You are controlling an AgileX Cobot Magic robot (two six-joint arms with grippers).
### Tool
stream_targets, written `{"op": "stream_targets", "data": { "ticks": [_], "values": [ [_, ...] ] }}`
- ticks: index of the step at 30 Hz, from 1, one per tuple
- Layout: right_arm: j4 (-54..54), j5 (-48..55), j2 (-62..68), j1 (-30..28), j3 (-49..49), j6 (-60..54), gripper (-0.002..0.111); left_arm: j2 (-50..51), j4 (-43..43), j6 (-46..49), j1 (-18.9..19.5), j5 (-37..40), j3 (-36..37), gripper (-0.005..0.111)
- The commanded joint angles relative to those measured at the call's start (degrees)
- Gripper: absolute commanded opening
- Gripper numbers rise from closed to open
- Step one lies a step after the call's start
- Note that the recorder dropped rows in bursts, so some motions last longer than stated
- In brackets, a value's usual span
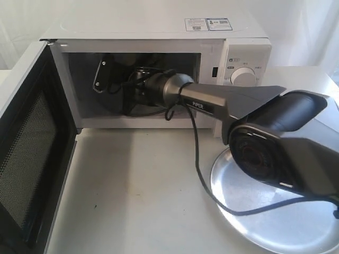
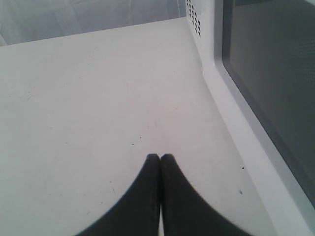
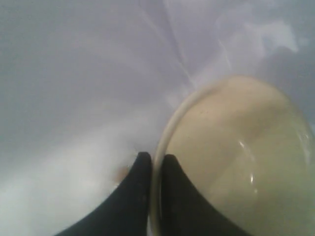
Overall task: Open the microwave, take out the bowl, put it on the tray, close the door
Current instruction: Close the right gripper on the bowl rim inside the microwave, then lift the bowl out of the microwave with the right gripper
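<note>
The white microwave (image 1: 241,50) stands at the back with its door (image 1: 32,159) swung wide to the left, mesh inner side facing in. My right arm reaches deep into the cavity, so the bowl is hidden in the exterior view. In the right wrist view the cream bowl (image 3: 241,147) shows its pale yellowish inside, and my right gripper (image 3: 153,158) is shut on its rim, one finger inside and one outside. The silver tray (image 1: 275,211) lies at the front right under the arm. My left gripper (image 2: 160,157) is shut and holds nothing, hovering over the white table beside the door's window (image 2: 275,73).
A black cable (image 1: 204,174) hangs from the right arm across the table and over the tray's rim. The two white knobs sit on the microwave's right panel, the upper knob (image 1: 242,76) visible. The open door blocks the left side of the table.
</note>
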Motion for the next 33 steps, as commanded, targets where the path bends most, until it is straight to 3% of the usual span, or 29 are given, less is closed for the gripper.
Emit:
{"op": "stream_targets", "data": {
  "ticks": [1,7,14,19,25,33],
  "values": [
    [8.2,5.9,-3.0,5.0,0.6,-3.6,0.000,-0.1,-0.2,-0.4,0.0,-0.1,0.2,0.000],
    [17.2,16.7,-7.2,10.3,0.6,-7.3,0.000,-0.1,-0.2,-0.4,0.0,-0.1,0.2,0.000],
    [27.2,39.0,-13.2,14.9,1.9,-7.2,0.000,-0.1,-0.2,-0.4,0.0,-0.1,0.2,0.000],
    [29.7,33.2,-21.1,21.4,11.7,-1.8,0.000,-0.1,-0.2,-0.4,0.0,-0.1,0.2,0.000],
    [19.5,40.2,-31.2,29.2,26.4,11.1,0.000,-0.1,-0.2,-0.4,0.0,-0.1,0.2,0.000],
    [19.2,40.0,-49.8,30.6,51.2,27.0,0.000,-0.1,-0.2,-0.4,0.0,-0.1,0.2,0.000]
  ]
}}
